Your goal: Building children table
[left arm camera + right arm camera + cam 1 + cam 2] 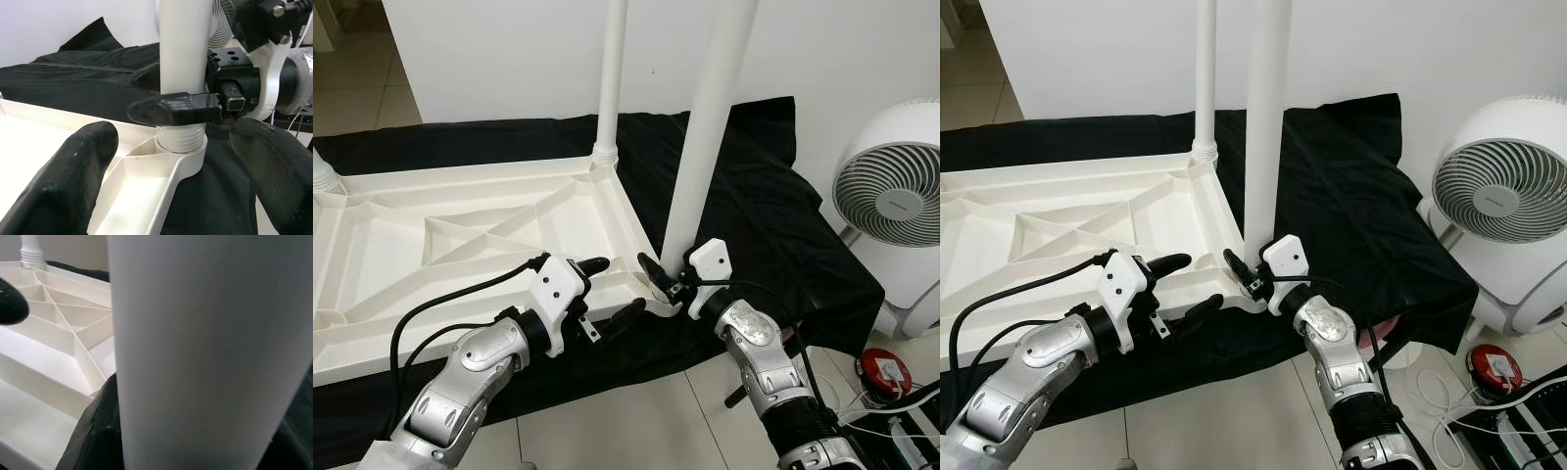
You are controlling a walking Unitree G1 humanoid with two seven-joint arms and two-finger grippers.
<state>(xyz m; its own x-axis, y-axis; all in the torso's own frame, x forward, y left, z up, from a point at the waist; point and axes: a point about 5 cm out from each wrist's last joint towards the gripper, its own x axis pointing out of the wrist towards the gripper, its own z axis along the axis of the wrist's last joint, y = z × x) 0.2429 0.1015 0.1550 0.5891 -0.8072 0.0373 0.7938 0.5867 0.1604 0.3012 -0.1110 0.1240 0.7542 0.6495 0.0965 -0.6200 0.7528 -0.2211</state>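
We have the white tabletop [460,235] lying upside down on the black cloth [744,196], ribbed underside up. One table leg [610,78] already stands in its far corner socket. Our right gripper [658,284] has its fingers closed around the near table leg [705,127], low on the shaft just above its threaded end, which sits in the near corner socket [188,156]. In the left wrist view some threads are exposed above the socket rim, so we judge the leg is not fully screwed home.

Our left gripper [612,294] hovers just beside that corner with its fingers spread wide and holding nothing, one fingertip [594,264] over the tabletop's ribs.

To do this step well, we should keep the leg upright over the socket while turning, so the threads do not cross. We would do well to press the left gripper on the tabletop's edge near the corner, since the light plastic may spin on the cloth. A white fan [891,186] stands well apart on the floor.
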